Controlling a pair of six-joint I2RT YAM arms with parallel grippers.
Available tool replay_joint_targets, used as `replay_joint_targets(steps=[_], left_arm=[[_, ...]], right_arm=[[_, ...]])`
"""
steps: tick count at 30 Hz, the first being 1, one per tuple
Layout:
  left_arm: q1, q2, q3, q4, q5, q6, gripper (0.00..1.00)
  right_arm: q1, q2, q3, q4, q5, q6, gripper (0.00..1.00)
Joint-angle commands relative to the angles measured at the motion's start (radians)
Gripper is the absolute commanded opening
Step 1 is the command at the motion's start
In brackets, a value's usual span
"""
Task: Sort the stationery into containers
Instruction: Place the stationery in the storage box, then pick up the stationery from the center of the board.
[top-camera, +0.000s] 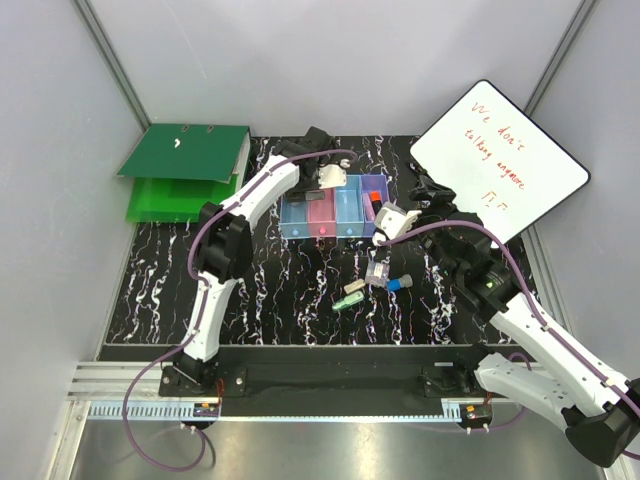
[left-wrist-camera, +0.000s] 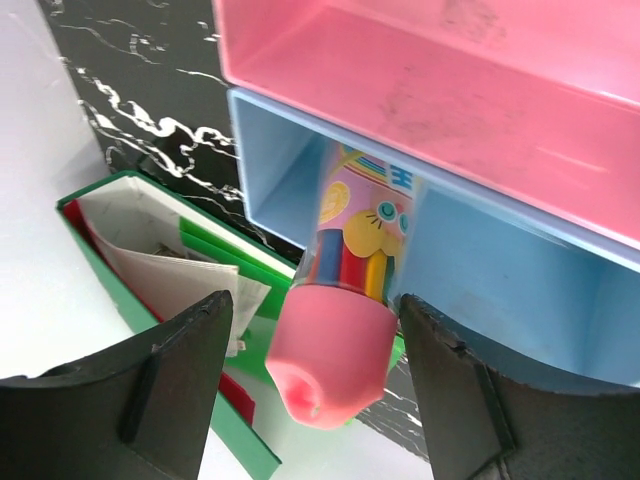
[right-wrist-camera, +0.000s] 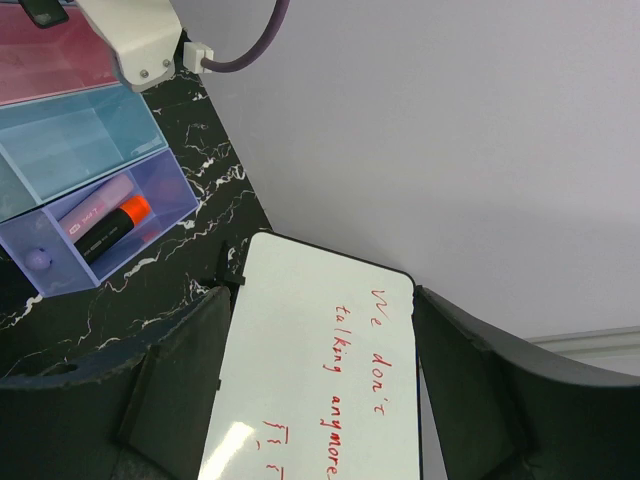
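Observation:
The containers (top-camera: 335, 215) are a joined row of blue, pink, blue and purple bins. My left gripper (top-camera: 316, 185) is over the row's back left end. In the left wrist view its fingers (left-wrist-camera: 315, 305) stand open on either side of the pink-capped tube (left-wrist-camera: 340, 350). The tube leans in the end blue bin (left-wrist-camera: 500, 260), next to the pink bin (left-wrist-camera: 450, 90). My right gripper (top-camera: 418, 192) is open and empty (right-wrist-camera: 320, 300), right of the purple bin (right-wrist-camera: 150, 215). That bin holds an orange-tipped marker (right-wrist-camera: 115, 225). Green (top-camera: 347, 300), beige (top-camera: 354, 286), clear (top-camera: 377, 272) and blue (top-camera: 400, 283) pieces lie on the table.
Green binders (top-camera: 185, 170) lie at the back left, and one shows in the left wrist view (left-wrist-camera: 230, 440). A whiteboard (top-camera: 500, 165) with red writing leans at the back right, right behind my right gripper (right-wrist-camera: 320, 370). Grey walls enclose the table.

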Motion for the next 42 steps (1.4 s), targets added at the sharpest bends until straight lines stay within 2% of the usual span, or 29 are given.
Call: replay_joint_targets(steps=[1,17,21,25,28,32,34,37,39,40,42], left_arm=[[-0.005,-0.019,0.003,0.082,-0.047,0.017,0.73],[-0.011,-0.029,0.005,0.120,-0.035,0.014,0.75],[-0.011,-0.048,0.003,0.181,-0.044,-0.017,0.79],[-0.009,-0.069,0.008,0.326,-0.088,-0.058,0.99],[-0.009,-0.086,0.022,0.419,-0.110,-0.074,0.99],[-0.008,-0.098,0.110,0.452,-0.141,-0.112,0.99],[-0.008,-0.129,0.111,0.452,-0.142,-0.162,0.99],[-0.003,-0.261,0.019,0.450,-0.075,-0.251,0.99],[-0.003,-0.385,-0.101,0.452,-0.026,-0.294,0.99],[-0.003,-0.487,-0.213,0.438,-0.015,-0.322,0.99],[-0.005,-0.555,-0.321,0.416,0.023,-0.344,0.99]], right_arm=[[0.011,-0.008,-0.003,0.015,0.020,0.020,0.80],[0.011,-0.002,0.000,0.023,0.020,0.013,0.80],[0.009,-0.002,-0.004,0.022,0.022,0.015,0.80],[0.011,0.001,-0.012,0.019,0.033,0.018,0.80],[0.011,0.001,-0.019,0.013,0.043,0.033,0.80],[0.011,0.002,-0.033,-0.005,0.063,0.081,0.80],[0.011,0.009,-0.012,-0.071,0.080,0.148,0.80],[0.011,0.018,0.028,-0.215,0.057,0.236,0.80],[0.011,0.024,0.051,-0.301,0.014,0.274,0.81],[0.009,0.038,0.069,-0.356,-0.022,0.286,0.81],[0.011,0.071,0.112,-0.462,-0.097,0.303,0.81]])
